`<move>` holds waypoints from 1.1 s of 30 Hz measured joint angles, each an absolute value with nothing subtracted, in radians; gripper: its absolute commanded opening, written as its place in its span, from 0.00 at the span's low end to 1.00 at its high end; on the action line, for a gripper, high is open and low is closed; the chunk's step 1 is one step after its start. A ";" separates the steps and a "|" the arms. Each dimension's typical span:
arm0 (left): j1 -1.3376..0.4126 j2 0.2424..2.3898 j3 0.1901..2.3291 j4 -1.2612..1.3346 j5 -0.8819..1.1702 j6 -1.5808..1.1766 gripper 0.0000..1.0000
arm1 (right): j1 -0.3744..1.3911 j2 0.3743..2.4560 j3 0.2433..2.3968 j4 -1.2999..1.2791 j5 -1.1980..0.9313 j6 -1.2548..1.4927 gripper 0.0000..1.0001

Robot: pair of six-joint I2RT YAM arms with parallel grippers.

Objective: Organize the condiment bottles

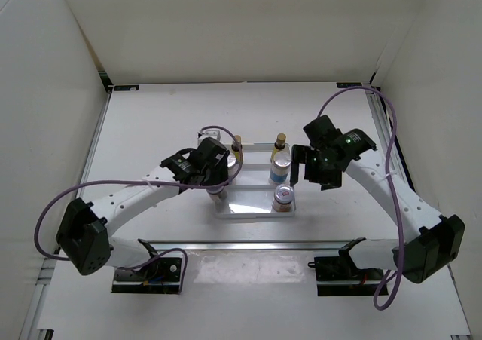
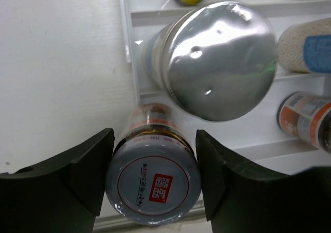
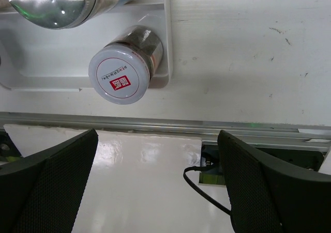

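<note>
The left gripper (image 2: 153, 140) is closed on a short red-labelled jar (image 2: 153, 186), one finger on each side of its lid, which holds it upright at the front corner of the white tray (image 2: 129, 36). A taller silver-capped bottle (image 2: 220, 60) stands just beyond the gripper, so the narrow side grip probably helps avoid knocking it. The right gripper (image 3: 155, 135) hangs wide open and empty. The matching jar (image 3: 123, 72) stands on the tray just ahead of its fingers, and the gripper seems to be keeping clear.
</note>
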State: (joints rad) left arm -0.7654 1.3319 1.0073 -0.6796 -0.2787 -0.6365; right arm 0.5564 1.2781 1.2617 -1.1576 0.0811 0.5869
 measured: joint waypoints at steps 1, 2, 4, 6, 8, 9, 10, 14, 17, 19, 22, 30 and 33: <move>-0.770 1.339 1.012 -0.668 -0.277 -0.636 0.31 | 0.553 1.275 1.262 -1.159 0.083 0.587 1.00; -0.775 1.348 1.018 -0.657 -0.275 -0.633 0.31 | 0.550 1.271 1.262 -1.161 0.083 0.587 1.00; -0.789 1.364 1.028 -0.641 -0.267 -0.627 0.31 | 0.545 1.265 1.262 -1.163 0.085 0.587 1.00; -0.806 1.390 1.031 -0.618 -0.243 -0.620 0.31 | 0.542 1.263 1.262 -1.164 0.088 0.587 1.00; -0.821 1.417 1.032 -0.611 -0.226 -0.614 0.31 | 0.537 1.263 1.262 -1.166 0.091 0.586 1.00; -0.826 1.431 1.032 -0.611 -0.218 -0.610 0.31 | 0.537 1.263 1.262 -1.166 0.091 0.586 1.00; -0.831 1.441 1.032 -0.612 -0.213 -0.606 0.31 | 0.536 1.263 1.262 -1.167 0.091 0.586 1.00; -0.841 1.451 1.032 -0.616 -0.197 -0.597 0.38 | 0.536 1.263 1.261 -1.172 0.092 0.586 1.00; -0.841 1.450 1.032 -0.612 -0.197 -0.590 0.59 | 0.536 1.263 1.261 -1.172 0.091 0.585 1.00; -0.841 1.453 1.032 -0.612 -0.196 -0.582 0.79 | 0.536 1.263 1.261 -1.172 0.091 0.584 1.00; -0.841 1.469 1.032 -0.599 -0.200 -0.565 1.00 | 0.536 1.263 1.261 -1.172 0.092 0.583 1.00; -0.832 1.505 1.124 -0.646 -0.295 -0.485 1.00 | 0.525 1.323 1.299 -1.208 0.146 0.583 1.00; -0.807 1.483 1.206 -0.653 -0.337 -0.427 1.00 | 0.506 1.350 1.341 -1.215 0.174 0.567 1.00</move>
